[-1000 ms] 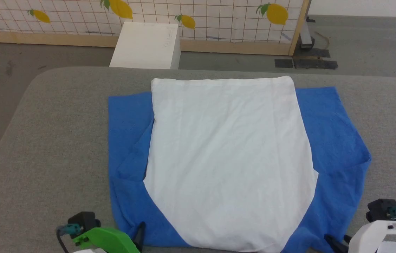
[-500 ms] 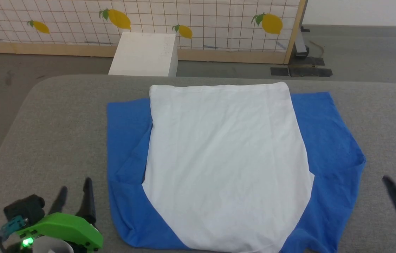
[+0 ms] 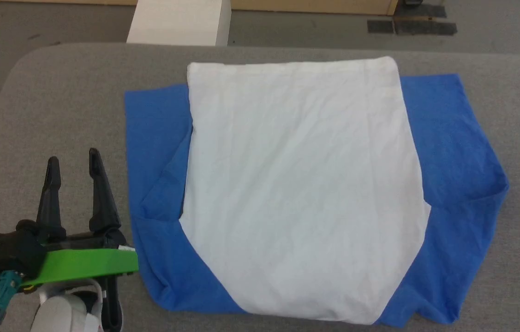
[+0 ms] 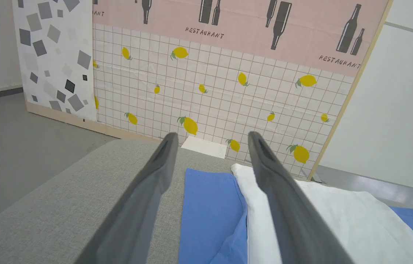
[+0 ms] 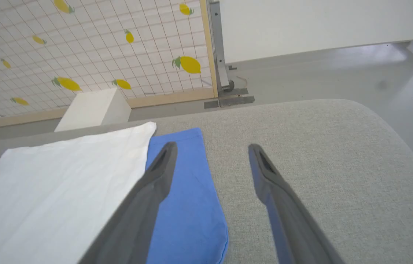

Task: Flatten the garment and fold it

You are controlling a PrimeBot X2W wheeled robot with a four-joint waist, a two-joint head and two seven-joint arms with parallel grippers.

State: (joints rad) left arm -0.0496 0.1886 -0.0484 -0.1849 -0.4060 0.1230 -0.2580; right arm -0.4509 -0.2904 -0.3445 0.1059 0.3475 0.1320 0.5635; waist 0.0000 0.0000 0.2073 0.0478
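Note:
The garment [image 3: 301, 184] lies spread flat on the grey table [image 3: 56, 101], its white body in the middle and a blue sleeve folded out on each side. My left gripper [image 3: 73, 159] hovers just left of the left blue sleeve, open and holding nothing. In the left wrist view the left gripper [image 4: 211, 135] points along the sleeve's [image 4: 210, 205] edge toward the far wall. In the right wrist view my right gripper [image 5: 211, 147] stands open and holding nothing over the right blue sleeve's [image 5: 188, 205] outer edge and the bare table [image 5: 320, 146].
A white box [image 3: 179, 20] stands on the floor just beyond the table's far edge. A lemon-patterned partition [image 4: 228, 99] rises behind it, with dark floor plates [image 3: 409, 25] at its foot. The table's corners are rounded.
Both grippers left the garment's near corners and moved outward and forward to its sides. The right gripper opened wide. The head camera tilted down, so the whole picture shifted.

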